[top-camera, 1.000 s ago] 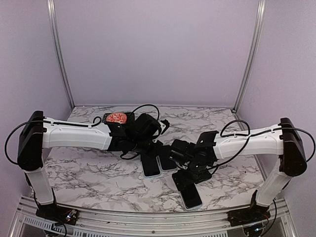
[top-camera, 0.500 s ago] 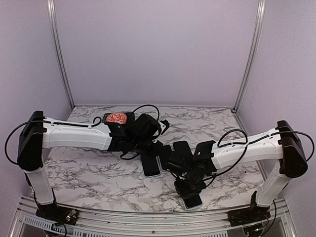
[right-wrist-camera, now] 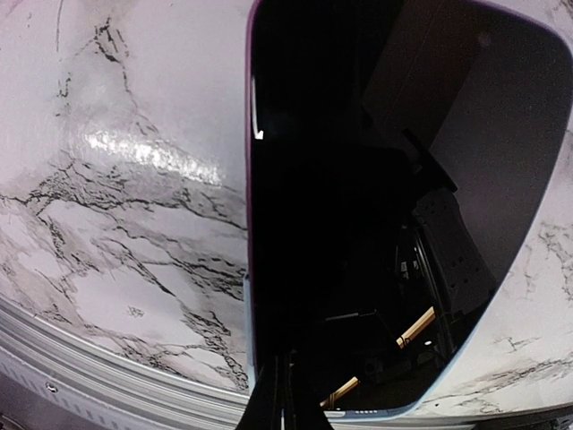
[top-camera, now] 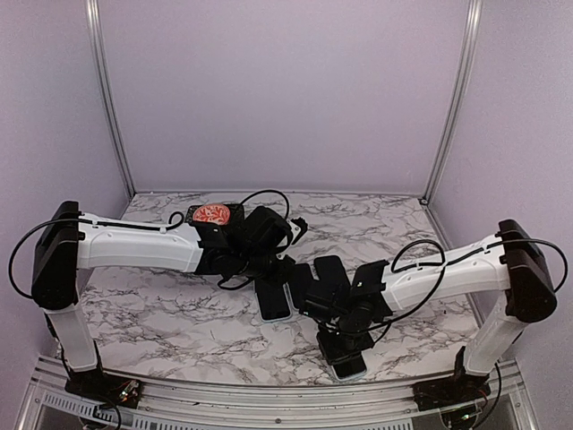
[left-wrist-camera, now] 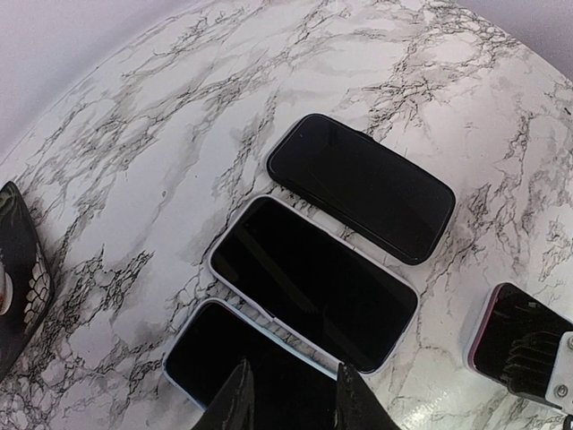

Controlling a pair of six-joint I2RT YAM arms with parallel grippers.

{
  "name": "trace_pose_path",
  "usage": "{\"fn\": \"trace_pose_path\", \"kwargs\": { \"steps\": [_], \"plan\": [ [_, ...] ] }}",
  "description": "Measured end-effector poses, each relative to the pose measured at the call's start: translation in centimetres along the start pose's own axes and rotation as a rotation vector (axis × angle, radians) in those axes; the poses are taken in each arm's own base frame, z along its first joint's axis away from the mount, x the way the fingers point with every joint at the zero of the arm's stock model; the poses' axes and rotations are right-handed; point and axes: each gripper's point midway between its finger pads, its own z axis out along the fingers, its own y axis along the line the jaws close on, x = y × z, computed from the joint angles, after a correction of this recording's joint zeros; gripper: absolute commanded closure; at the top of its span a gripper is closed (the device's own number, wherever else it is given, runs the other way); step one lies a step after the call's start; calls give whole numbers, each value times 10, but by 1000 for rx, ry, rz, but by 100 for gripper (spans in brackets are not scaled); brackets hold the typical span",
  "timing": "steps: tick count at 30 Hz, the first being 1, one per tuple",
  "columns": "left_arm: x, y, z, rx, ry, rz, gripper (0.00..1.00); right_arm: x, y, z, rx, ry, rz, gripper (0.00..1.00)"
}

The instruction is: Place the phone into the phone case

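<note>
My right gripper (top-camera: 345, 345) rests on the phone (top-camera: 349, 363) near the table (top-camera: 161, 313) front edge; finger state indeterminate. My left gripper (left-wrist-camera: 291, 399), fingers slightly parted, hovers over three dark handsets (left-wrist-camera: 313, 282) lying side by side.

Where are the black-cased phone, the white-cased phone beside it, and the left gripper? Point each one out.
black-cased phone (left-wrist-camera: 360, 186): left wrist view, middle of its dark screen.
white-cased phone (left-wrist-camera: 312, 282): left wrist view, centre of its screen.
left gripper (left-wrist-camera: 291, 399): left wrist view, midway between the fingertips.
</note>
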Motion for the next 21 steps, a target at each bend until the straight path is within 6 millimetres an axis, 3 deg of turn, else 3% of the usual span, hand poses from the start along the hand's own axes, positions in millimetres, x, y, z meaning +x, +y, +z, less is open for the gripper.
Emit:
{"fn": "trace_pose_path", "kwargs": {
  "steps": [6,7,10,12,14,21],
  "plan": [
    [0,1,0,-8,-1,6,67,9,5,3,-18,24,0,99],
    [0,1,0,-8,-2,7,67,11,6,3,-22,26,-2,95],
    [0,2,0,-10,-2,7,67,10,4,0,-9,18,3,67],
    [0,2,0,-10,-2,7,67,5,-3,-3,34,-8,9,31],
    [0,2,0,-10,-2,7,67,-3,-13,-9,81,-38,22,3],
    [0,3,0,-17,-3,10,67,-21,-39,-32,69,-125,102,1]
  ]
}}
